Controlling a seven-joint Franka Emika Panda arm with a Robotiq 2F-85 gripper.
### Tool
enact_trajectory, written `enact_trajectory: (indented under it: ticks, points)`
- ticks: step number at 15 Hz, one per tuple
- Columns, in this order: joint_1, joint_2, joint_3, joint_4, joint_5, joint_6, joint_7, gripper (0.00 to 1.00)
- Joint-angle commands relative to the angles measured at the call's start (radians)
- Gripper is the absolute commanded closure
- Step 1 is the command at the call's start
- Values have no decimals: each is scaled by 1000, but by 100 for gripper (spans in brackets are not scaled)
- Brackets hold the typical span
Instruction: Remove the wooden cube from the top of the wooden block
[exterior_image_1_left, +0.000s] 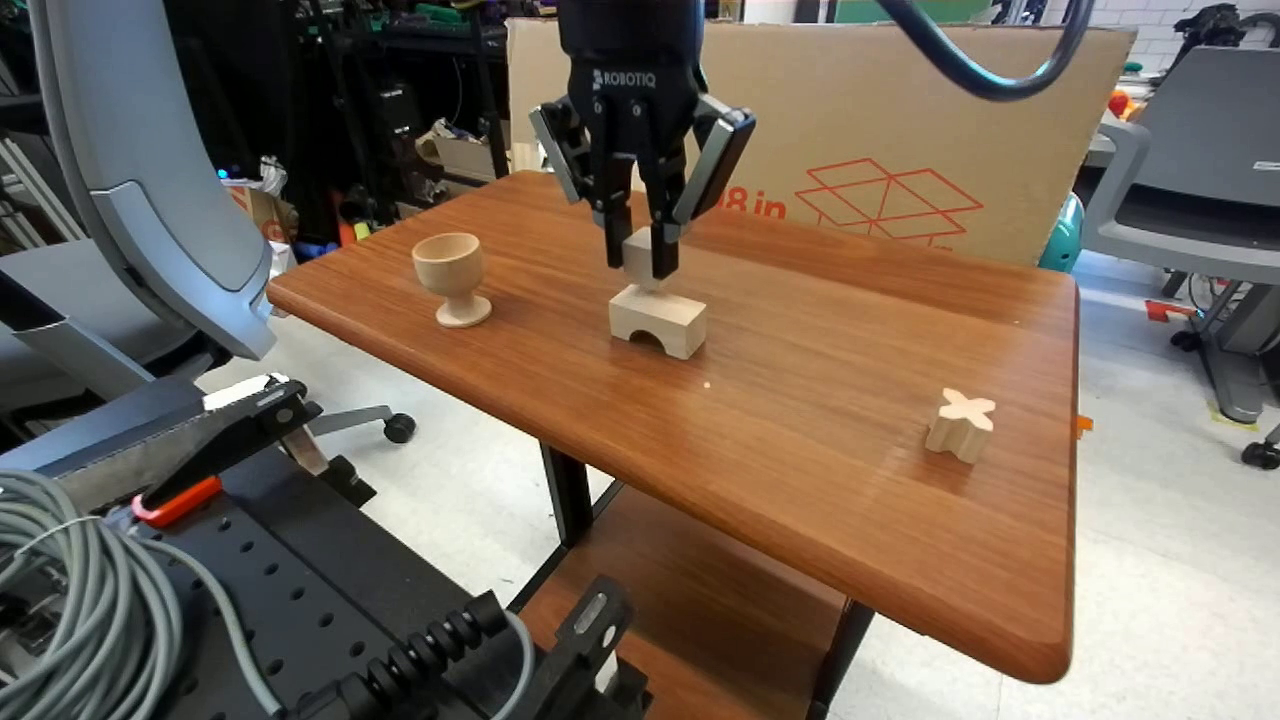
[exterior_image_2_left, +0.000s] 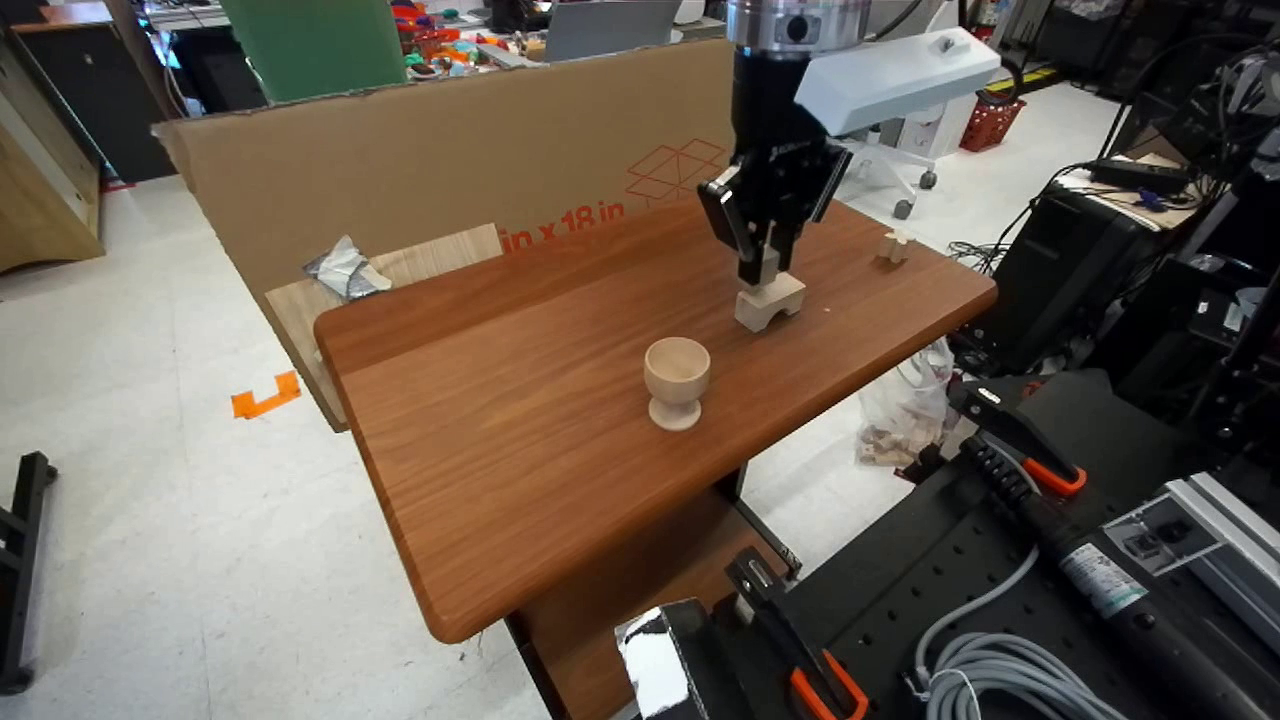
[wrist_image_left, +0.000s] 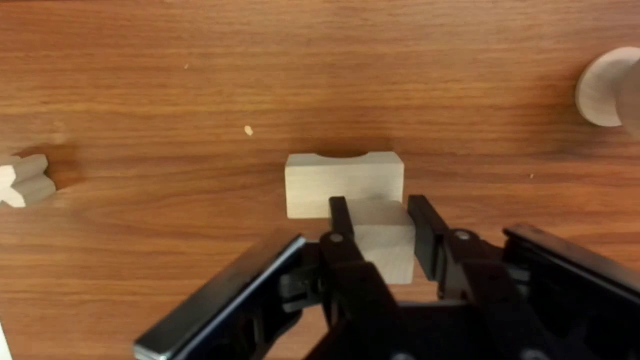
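1) We note the gripper (wrist_image_left: 378, 201) clamped on the wooden cube (wrist_image_left: 384, 254)
2) We locate the wooden cube between the jaws, over the wooden block (wrist_image_left: 345, 187)
3) We cannot tell whether they touch

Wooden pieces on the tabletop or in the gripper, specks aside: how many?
4: the wooden cube in the gripper, the arch block beneath it, and, in the wrist view, the cross-shaped piece to the left and the cup to the right. No others seem hidden.
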Motion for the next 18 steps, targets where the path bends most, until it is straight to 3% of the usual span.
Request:
enact_trajectory:
  ticks: [1, 8, 18]
  points:
    - [0, -4, 2, 69, 1, -38, 6, 92]
    - [-29, 74, -39, 225, -6, -80, 5, 92]
    - [-62, 300, -65, 393, 7, -187, 38, 92]
